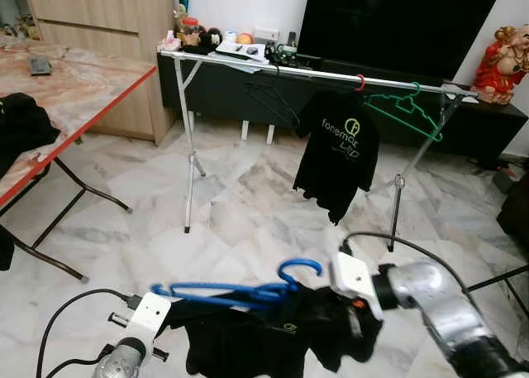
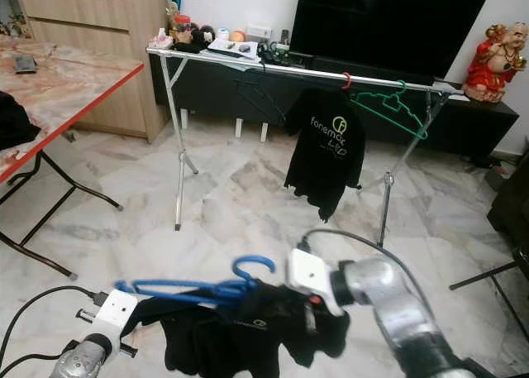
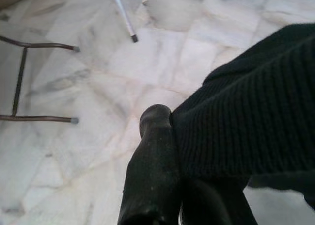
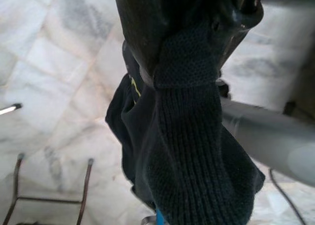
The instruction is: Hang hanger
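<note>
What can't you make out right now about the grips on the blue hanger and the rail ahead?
- Left gripper: in the left wrist view the black knit shirt covers one finger, so the hold is unclear.
- Right gripper: right wrist view, knit fabric wraps the fingertips.
- Blue plastic hanger: in the left eye view its lower part is hidden under the shirt.
- Small items on the black TV cabinet behind the silver clothes rail: too small to identify.
</note>
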